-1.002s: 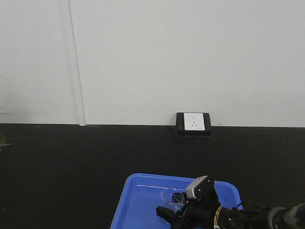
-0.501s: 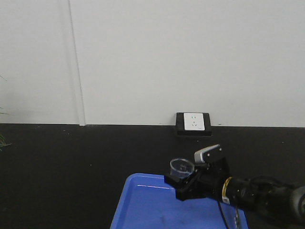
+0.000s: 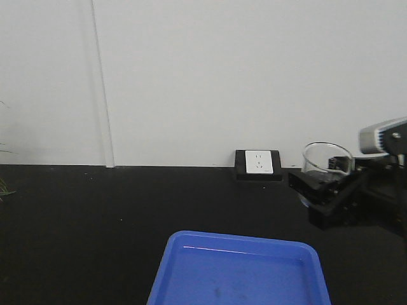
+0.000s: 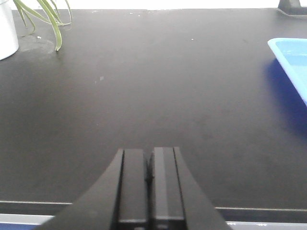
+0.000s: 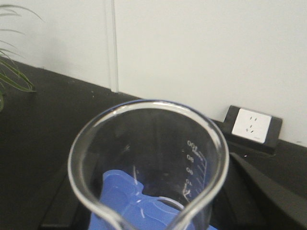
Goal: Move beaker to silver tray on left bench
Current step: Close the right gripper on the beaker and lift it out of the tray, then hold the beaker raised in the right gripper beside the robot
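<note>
Glass beaker sits high in the right gripper, pinched around its lower wall, above the black worktop and right of the blue tray. Left gripper is pressed together, empty. No silver tray in sight, so it's a long carry, and that slick glass could slip or tip on a fast swing.

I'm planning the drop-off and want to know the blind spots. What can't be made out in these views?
No view shows the silver tray, so the drop spot is unknown.
Base of the beaker: in the front view it is hidden by the right gripper; in the right wrist view the bottom edge cuts it off.
Fingers of the right gripper: in the right wrist view they are mostly behind the glass.
Near side of the blue tray: cut off by the front view's bottom edge.
</note>
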{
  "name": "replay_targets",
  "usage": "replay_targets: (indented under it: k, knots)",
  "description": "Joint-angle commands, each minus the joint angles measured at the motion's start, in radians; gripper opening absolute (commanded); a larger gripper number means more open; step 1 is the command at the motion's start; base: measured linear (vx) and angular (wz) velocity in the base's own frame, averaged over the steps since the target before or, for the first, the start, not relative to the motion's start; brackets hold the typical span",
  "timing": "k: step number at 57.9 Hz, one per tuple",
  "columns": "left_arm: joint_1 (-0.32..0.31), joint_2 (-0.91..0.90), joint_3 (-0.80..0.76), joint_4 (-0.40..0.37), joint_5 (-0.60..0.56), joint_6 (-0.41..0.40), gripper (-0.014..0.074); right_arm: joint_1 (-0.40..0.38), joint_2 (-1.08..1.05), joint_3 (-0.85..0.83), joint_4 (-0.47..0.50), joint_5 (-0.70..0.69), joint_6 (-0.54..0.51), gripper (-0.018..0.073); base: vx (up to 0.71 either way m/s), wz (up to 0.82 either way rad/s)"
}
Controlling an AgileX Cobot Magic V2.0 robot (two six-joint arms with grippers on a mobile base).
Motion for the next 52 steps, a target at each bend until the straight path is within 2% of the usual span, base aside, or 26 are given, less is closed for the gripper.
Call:
replay_targets:
  k: [1,7,22,52]
  knots:
    - [-0.006,-0.016,0.028,-0.002,-0.077,-0.006,0.0001,-0.002,-0.141,0.035,-0.130,0.035,0.161,-0.0006,0.00,0.00]
    - [-0.006,-0.016,0.028,-0.002,-0.077,-0.006,0.0001,-0.002,-0.257,0.106,-0.149,0.080,0.232,-0.0006,0.00,0.00]
    - [-0.006,-0.016,0.028,-0.002,-0.077,-0.006,0.0001,-0.002,-0.416,0.217,-0.148,0.123,0.229,-0.0006,0.00,0.00]
    - [-0.006,-0.016,0.028,-0.002,-0.077,-0.006,0.0001,-0.002,-0.444,0.220,-0.148,0.123,0.230,-0.0006,0.00,0.00]
